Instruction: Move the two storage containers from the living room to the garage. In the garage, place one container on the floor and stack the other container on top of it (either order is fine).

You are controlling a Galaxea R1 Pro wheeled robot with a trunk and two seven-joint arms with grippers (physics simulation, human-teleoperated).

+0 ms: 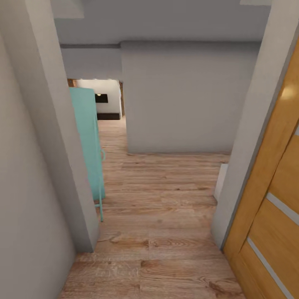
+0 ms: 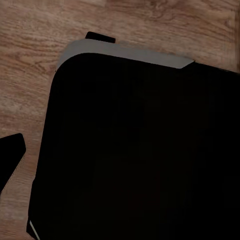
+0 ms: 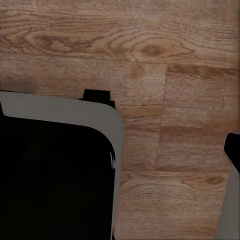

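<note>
The two storage containers are out of view, and so are the garage and its floor. I stand in a narrow hallway on light wood planks (image 1: 158, 216). In the left wrist view a dark fingertip (image 2: 11, 155) pokes in at the picture's edge over the planks, beside my black, grey-rimmed base (image 2: 140, 150). In the right wrist view another dark fingertip (image 3: 233, 147) sits at the edge, with the same base (image 3: 50, 180) and planks below it. I see nothing held at either tip. How the jaws stand cannot be made out.
A grey wall corner (image 1: 54, 145) stands close on the left, with a tall teal panel (image 1: 89, 141) on thin legs just beyond it. An orange wooden door (image 1: 270, 199) stands close on the right. A grey wall (image 1: 182, 99) blocks straight ahead. The passage runs on at the left to a lit room (image 1: 104, 99).
</note>
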